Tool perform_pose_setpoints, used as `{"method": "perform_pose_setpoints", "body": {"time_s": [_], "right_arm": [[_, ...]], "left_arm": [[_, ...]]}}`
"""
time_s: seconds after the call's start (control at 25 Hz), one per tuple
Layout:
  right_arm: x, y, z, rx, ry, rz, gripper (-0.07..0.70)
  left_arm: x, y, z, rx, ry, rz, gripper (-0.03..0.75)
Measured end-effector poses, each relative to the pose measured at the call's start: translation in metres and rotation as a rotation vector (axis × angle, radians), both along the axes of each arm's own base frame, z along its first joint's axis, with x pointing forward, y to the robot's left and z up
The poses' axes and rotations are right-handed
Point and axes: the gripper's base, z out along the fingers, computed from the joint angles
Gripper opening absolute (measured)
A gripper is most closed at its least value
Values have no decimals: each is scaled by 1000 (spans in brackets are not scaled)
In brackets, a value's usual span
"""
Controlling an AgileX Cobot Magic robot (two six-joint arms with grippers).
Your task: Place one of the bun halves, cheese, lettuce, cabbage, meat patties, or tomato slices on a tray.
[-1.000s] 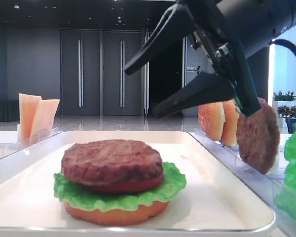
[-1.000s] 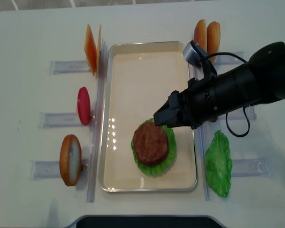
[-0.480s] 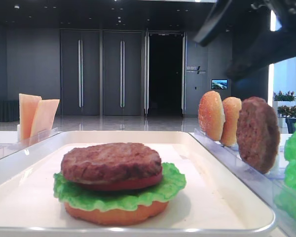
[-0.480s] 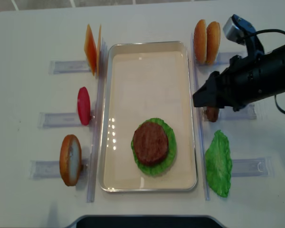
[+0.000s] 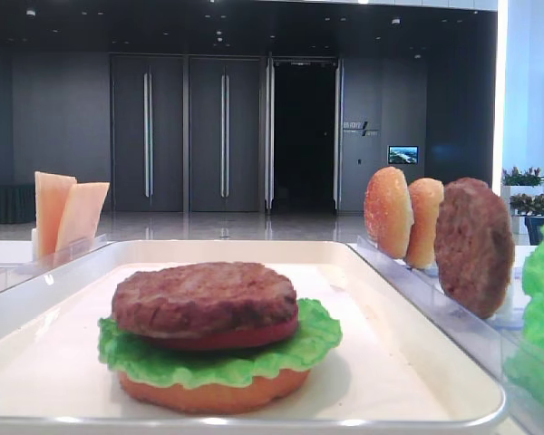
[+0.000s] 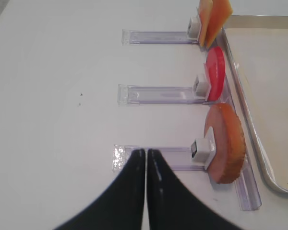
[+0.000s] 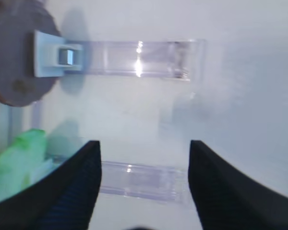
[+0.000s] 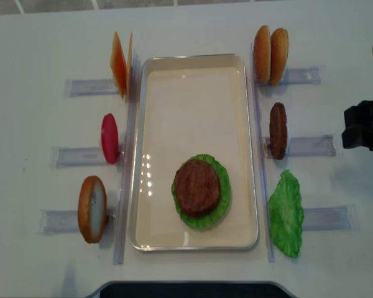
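Observation:
On the cream tray [image 8: 196, 58] sits a stack: bun half [image 5: 213, 391], lettuce [image 5: 219, 359], tomato slice [image 5: 247, 337] and a meat patty [image 8: 197, 186] on top. My right gripper [image 8: 347, 127] hangs at the far right edge of the table, away from the tray. In the right wrist view it [image 7: 143, 143] is open and empty above a clear holder [image 7: 140, 181]. My left gripper [image 6: 146, 151] is shut, empty, out of the top view. Cabbage is out of view.
Right of the tray stand two bun halves [image 8: 270, 46], a patty [image 8: 278, 130] and a lettuce leaf [image 8: 286, 214]. On the left are cheese slices [image 8: 119, 64], a tomato slice [image 8: 110, 138] and a bun half [image 8: 92, 208]. All of them stand in clear holders.
My right gripper has pulled back from above the stack to the table's right edge, staying open, and has left the low view. The patty stays on the stack.

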Motion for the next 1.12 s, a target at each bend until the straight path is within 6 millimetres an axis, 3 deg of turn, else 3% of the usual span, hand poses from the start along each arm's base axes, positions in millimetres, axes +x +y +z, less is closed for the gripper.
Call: {"method": "perform_pose_setpoints", "body": {"time_s": [0.24,0.52,1.12], "right_arm": [[-9,-16,4,-159,26,-33,415],[-32,-18,22,-195,-40,-75,415],[-155,-7,19,-170,-276,-99,415]], "left_arm": [[0,0,0,0,0,0,0],[0,0,0,0,0,0,0],[0,0,0,0,0,0,0]]}}
